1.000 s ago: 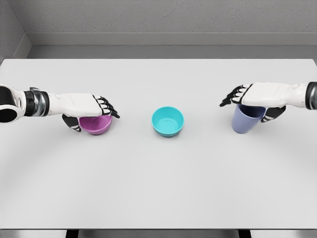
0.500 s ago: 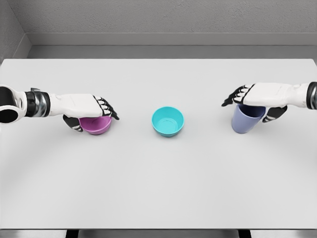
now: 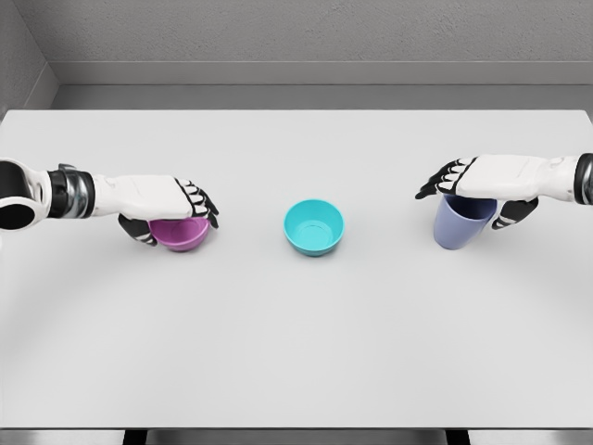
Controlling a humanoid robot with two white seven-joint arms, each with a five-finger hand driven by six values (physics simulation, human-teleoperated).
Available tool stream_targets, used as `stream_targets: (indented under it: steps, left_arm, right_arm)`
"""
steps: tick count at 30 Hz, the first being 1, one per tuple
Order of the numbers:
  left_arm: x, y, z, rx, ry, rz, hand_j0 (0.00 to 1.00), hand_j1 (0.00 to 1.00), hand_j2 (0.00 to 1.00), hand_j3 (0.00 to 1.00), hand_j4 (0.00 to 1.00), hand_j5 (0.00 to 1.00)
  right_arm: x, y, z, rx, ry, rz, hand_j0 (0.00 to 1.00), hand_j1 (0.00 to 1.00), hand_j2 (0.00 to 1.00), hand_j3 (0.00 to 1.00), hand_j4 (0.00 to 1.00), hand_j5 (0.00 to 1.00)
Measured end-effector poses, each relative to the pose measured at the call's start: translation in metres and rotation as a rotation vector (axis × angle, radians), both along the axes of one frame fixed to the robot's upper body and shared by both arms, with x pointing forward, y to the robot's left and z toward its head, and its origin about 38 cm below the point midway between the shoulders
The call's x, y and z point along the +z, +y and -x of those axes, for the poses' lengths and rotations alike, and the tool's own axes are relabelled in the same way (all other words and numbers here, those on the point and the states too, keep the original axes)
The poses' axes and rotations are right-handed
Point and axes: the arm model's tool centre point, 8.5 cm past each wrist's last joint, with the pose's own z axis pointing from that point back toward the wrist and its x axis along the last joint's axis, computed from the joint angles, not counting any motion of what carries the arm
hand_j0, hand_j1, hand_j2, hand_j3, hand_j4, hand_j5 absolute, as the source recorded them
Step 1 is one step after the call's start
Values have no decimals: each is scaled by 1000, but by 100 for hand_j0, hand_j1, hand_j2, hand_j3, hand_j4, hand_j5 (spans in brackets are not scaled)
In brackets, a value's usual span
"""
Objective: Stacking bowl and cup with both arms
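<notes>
Bowls and a cup sit on the tabletop [image 3: 296,352]. From the head view, the left hand [image 3: 171,206] curls over the purple bowl [image 3: 181,234]; the right hand [image 3: 477,185] wraps the blue cup's [image 3: 459,227] rim. Both look mid-grasp. Next likely calls for lifting each toward the teal bowl [image 3: 314,226] at centre.

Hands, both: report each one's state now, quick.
Left hand: closed around the purple bowl.
Right hand: closed around the blue cup.

White table [image 3: 296,352], grey walls [image 3: 306,32]
</notes>
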Motion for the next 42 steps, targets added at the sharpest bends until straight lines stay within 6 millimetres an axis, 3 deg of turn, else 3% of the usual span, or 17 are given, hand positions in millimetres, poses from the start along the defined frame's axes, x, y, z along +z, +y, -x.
stream_targets:
  steps: [4,15,22,30,37,42]
  left_arm:
    - [5,-3,-1,-11,-15,-3,70,70,70,70,70,70]
    - [34,-32,-3,-83,-80,38,70,70,70,70,70,70]
    - [49,-66,-9,-142,-114,82,70,70,70,70,70,70]
    - [70,-120,-11,-241,-157,140,70,70,70,70,70,70]
    - [61,-157,-3,-313,-131,160,71,71,71,71,71,71]
    - [58,-168,-3,-327,-121,166,72,72,72,72,72,72]
  right_arm:
    - [0,0,0,0,0,0,100,100,100,100,100,100]
    - [0,0,0,0,0,0,100,100,100,100,100,100]
    - [0,0,0,0,0,0,100,100,100,100,100,100]
    - [0,0,0,-1,0,1,100,100,100,100,100,100]
    - [0,0,0,0,0,0,100,100,100,100,100,100]
    - [0,0,0,-1,0,1,100,100,100,100,100,100]
